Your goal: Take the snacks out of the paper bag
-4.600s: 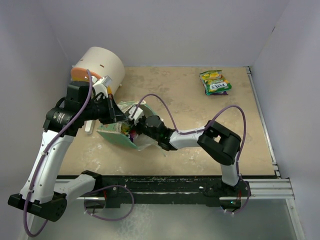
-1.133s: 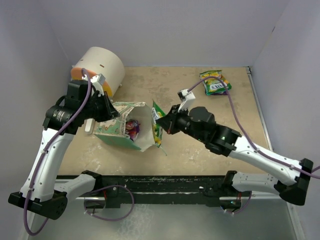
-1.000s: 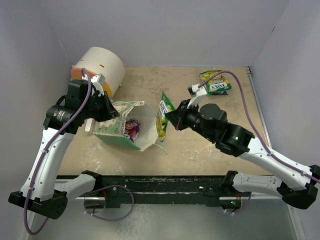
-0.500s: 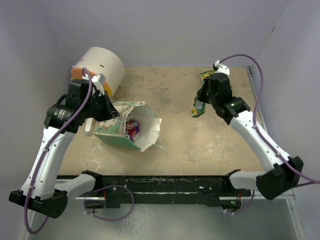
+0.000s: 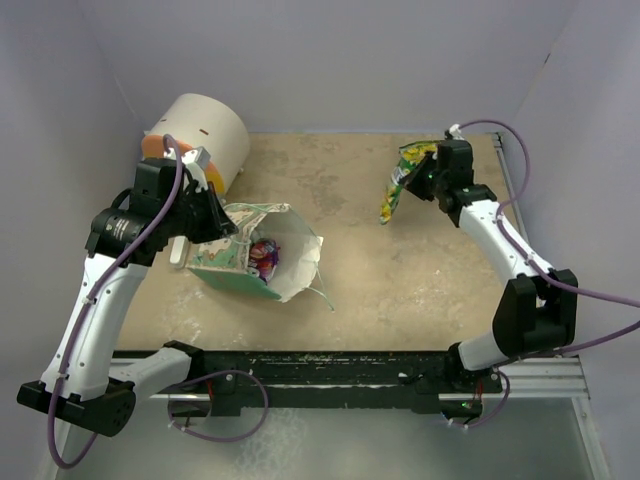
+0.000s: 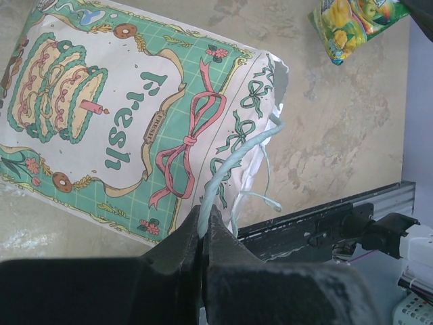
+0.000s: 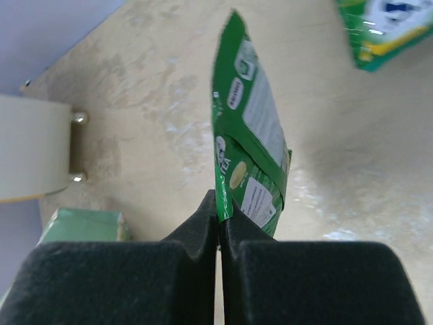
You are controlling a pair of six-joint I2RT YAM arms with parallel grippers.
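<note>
**Two claws engaged: one on the bag's handle, one on a packet**

1. Left claw [image 6: 203, 218]: fingers pressed together on the pale string handle [image 6: 226, 169] of the paper bag [image 6: 128, 122]. I see nothing else in its grip.

2. Paper bag: at the near left of the counter [image 5: 400, 270], tipped over, with its mouth gaping toward the right. The cream-and-green printed panel faces my left wrist camera, and the pale inside shows from overhead.

3. Snacks [image 5: 263, 254]: a small cluster of glossy wrappers in red and purple tones lies inside the bag's mouth. They are too small in the overhead view for me to count.

4. Right claw [image 7: 218, 208]: clamped on the edge of one green packet [image 7: 252, 152] with white label patches. The packet stands edge-on to the right wrist camera. From overhead it hangs off the claw above the far right of the counter, well apart from the bag.

5. Green-yellow packet [image 7: 389, 27]: lying flat on the counter in the far right corner, near the held packet. My right arm mostly covers it in the overhead view.

6. Cream cylinder [image 5: 200, 135]: far left, on its side, with an orange face, just beyond the left arm and the bag.
</note>
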